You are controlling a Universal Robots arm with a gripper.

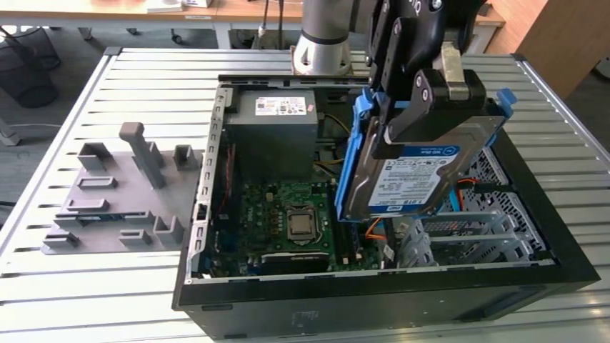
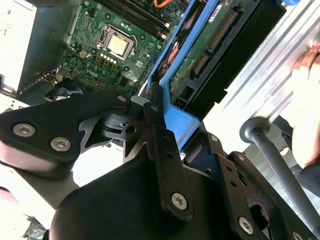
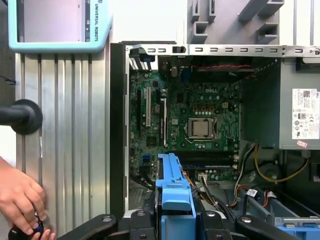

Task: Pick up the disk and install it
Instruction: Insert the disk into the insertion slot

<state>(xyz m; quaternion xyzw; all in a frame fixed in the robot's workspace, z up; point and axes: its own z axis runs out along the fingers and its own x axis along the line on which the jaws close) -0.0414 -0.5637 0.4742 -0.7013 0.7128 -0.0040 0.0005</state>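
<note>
Hanging tilted above the open computer case (image 1: pixel 381 304), the disk (image 1: pixel 412 175) sits clear of the machine, its white-and-blue label turned toward the exterior view and its blue rails running along both long edges. Its lower end points down at the gap between the motherboard (image 1: pixel 286 214) and the silver drive cage (image 1: pixel 467 229) on the exterior view's right, but whether it touches anything there I cannot tell. The gripper (image 1: pixel 433 107) grips the drive near its upper end: the jaws are closed down to the drive's thickness, one black finger (image 1: pixel 412 121) pressed flat on the label face and the other behind it. In the second wrist view the disk (image 2: pixel 210 45) shows its green circuit-board underside, with the blue rail end nipped between the dark gripper links. In the first wrist view the blue rail (image 3: pixel 172 195) stands straight out over the motherboard (image 3: pixel 200 130).

Inside the case, the grey power supply (image 1: pixel 271 136) fills the far corner, with yellow and orange cables beside it. The case rests on a slatted metal table (image 1: pixel 96 286); a grey plastic fixture (image 1: pixel 124 193) with upright posts lies on the exterior view's left, apart from the case. A person's hand (image 3: pixel 20 200) rests at the table's edge on a small dark object, near a black round-ended handle (image 3: pixel 20 116).
</note>
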